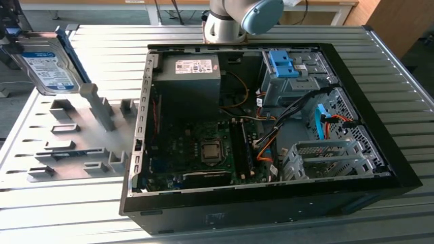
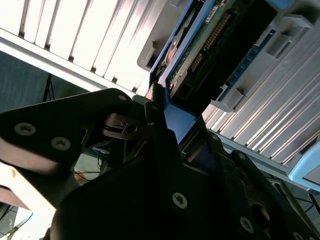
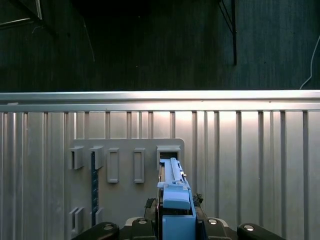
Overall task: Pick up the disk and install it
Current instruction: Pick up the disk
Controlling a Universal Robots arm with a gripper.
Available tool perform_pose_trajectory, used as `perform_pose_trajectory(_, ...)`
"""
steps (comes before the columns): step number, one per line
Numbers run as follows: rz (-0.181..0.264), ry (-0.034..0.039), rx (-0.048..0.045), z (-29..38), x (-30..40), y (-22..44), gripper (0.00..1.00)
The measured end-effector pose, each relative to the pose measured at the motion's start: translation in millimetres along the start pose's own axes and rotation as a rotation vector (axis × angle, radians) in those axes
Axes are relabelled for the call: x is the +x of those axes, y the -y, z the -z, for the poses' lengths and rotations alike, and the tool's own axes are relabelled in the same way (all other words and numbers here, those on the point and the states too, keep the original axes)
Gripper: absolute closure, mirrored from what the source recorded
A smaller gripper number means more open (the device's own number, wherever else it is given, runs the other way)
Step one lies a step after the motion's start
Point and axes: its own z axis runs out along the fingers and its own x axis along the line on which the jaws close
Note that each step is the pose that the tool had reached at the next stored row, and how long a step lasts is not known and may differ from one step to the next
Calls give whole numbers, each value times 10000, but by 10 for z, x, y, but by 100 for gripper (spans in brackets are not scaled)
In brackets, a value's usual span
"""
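No print can be read. The disk (image 1: 46,63), by the corner of the table (image 1: 68,213) at the exterior view's left, bears a white-and-blue label (image 1: 50,68) whose lines are too fine to make out. In the computer case (image 1: 271,208), the grey power supply (image 1: 186,89) carries a white sticker (image 1: 195,66), likewise illegible.

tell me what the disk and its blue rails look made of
The disk looks like silver metal, dull sheen at its edges, under a white-and-blue printed label, probably paper. The rails: likely moulded plastic, uniform blue, slightly glossy.
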Motion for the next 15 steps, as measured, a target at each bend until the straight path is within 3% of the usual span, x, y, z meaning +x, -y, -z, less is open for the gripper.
perform_pose_trajectory(15, 0, 0, 0, 85, 2, 1, 64)
